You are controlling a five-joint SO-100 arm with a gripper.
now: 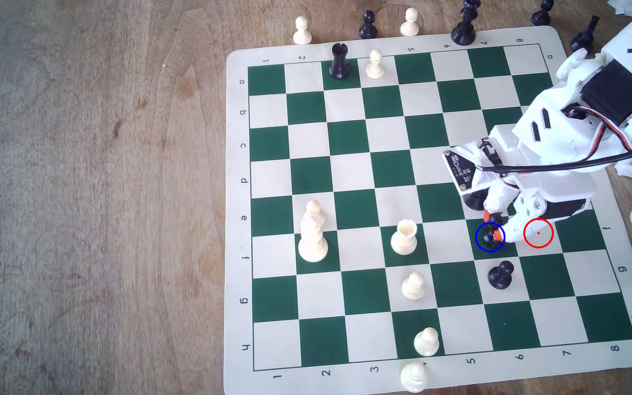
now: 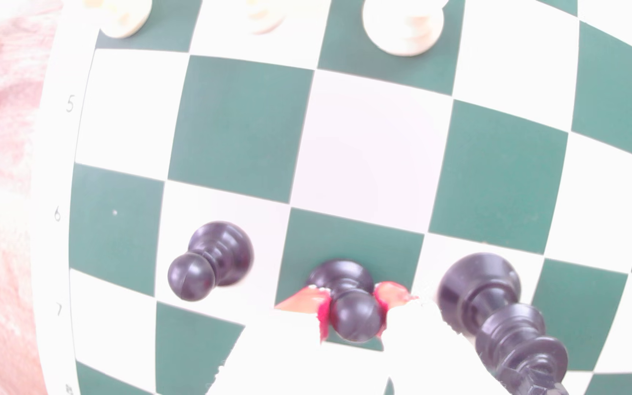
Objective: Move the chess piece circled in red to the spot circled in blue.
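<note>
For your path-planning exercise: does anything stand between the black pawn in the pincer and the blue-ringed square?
Nothing visible does. The pincer has its orange pads on either side of the black pawn, which is already over the blue-ringed green square. The other black pawn and the black king stand on neighbouring squares, apart from it.
</note>
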